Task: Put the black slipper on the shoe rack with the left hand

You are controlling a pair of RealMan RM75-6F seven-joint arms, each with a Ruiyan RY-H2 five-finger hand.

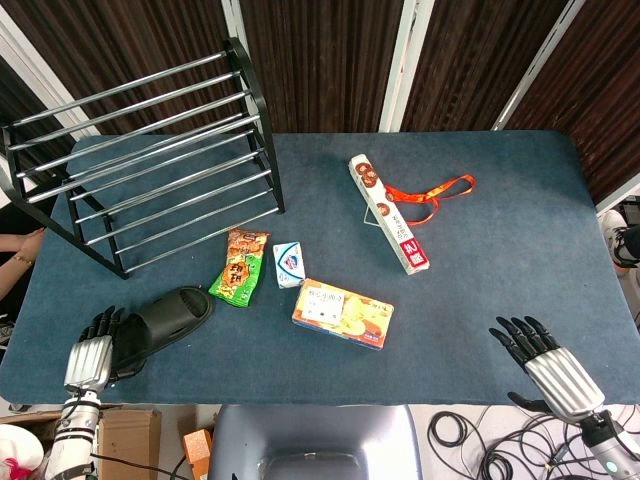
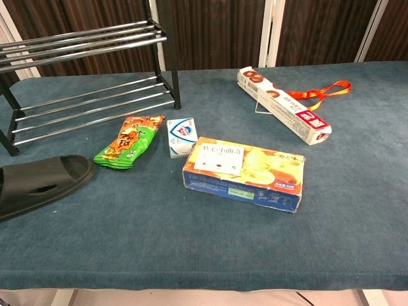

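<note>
The black slipper (image 1: 165,318) lies flat on the blue table near the front left, its toe toward the snack packet; the chest view shows the slipper (image 2: 38,183) at its left edge. My left hand (image 1: 92,352) is at the slipper's heel with its fingers stretched out against it, and I cannot tell whether it grips; the chest view does not show this hand. The black-and-chrome shoe rack (image 1: 150,150) stands at the back left, also seen as the rack (image 2: 89,64) behind the slipper. My right hand (image 1: 548,365) hovers at the front right, fingers spread and holding nothing.
A green-orange snack packet (image 1: 240,266) and a small white-blue box (image 1: 288,264) lie right of the slipper. A biscuit box (image 1: 342,315) sits mid-table. Farther back are a long white box (image 1: 388,212) and an orange lanyard (image 1: 430,195).
</note>
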